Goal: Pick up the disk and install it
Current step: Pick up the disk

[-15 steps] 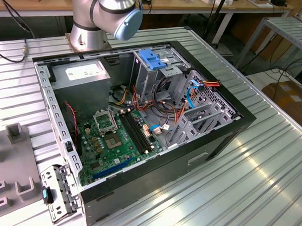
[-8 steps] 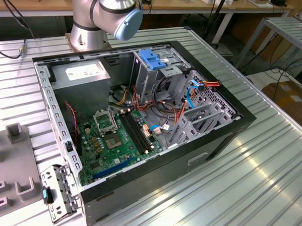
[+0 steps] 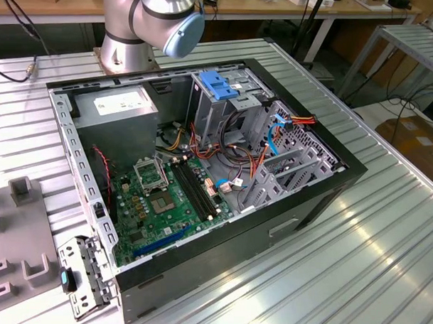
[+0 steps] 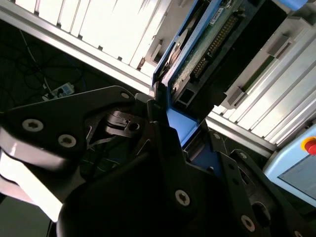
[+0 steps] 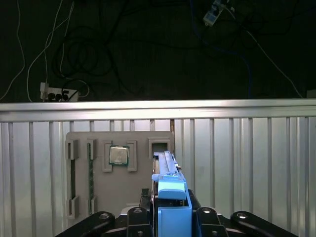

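Ribbed aluminium table (image 5: 247,163), tool (image 5: 170,216) pinching the disk (image 5: 166,170) edge-on (blue rails, green circuit underside)

The exterior view is evenly bright; glare streaks the table (image 3: 384,239) toward 4 o'clock, and the case (image 3: 220,247) holds soft shadow inside. In the second wrist view the table (image 4: 98,29) blows out white and the gripper (image 4: 177,121) looks nearly black, perhaps backlit.
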Tool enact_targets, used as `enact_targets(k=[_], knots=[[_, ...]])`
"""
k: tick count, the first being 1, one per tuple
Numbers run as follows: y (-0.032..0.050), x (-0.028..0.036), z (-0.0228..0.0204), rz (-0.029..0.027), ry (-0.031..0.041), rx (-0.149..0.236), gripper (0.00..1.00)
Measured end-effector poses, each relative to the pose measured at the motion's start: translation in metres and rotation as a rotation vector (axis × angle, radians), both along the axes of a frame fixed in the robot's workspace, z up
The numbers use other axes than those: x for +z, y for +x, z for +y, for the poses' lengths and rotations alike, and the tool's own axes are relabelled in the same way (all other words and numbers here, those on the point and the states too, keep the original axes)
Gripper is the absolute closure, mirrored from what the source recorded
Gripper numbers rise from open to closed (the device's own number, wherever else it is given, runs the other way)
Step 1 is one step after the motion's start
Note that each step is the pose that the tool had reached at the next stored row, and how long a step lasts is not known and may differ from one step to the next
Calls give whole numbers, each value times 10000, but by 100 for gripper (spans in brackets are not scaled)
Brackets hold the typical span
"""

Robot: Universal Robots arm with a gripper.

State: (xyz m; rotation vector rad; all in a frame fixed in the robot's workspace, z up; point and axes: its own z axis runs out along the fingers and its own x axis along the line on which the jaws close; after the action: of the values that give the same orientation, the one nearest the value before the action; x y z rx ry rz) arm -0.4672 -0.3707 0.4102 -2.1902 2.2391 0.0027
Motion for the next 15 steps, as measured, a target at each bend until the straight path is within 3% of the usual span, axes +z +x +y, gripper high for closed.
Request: enact_targets(k=[10,15], knots=[[0,3,0,1,0,0,63],[1,86,0,1,-1,0,63]])
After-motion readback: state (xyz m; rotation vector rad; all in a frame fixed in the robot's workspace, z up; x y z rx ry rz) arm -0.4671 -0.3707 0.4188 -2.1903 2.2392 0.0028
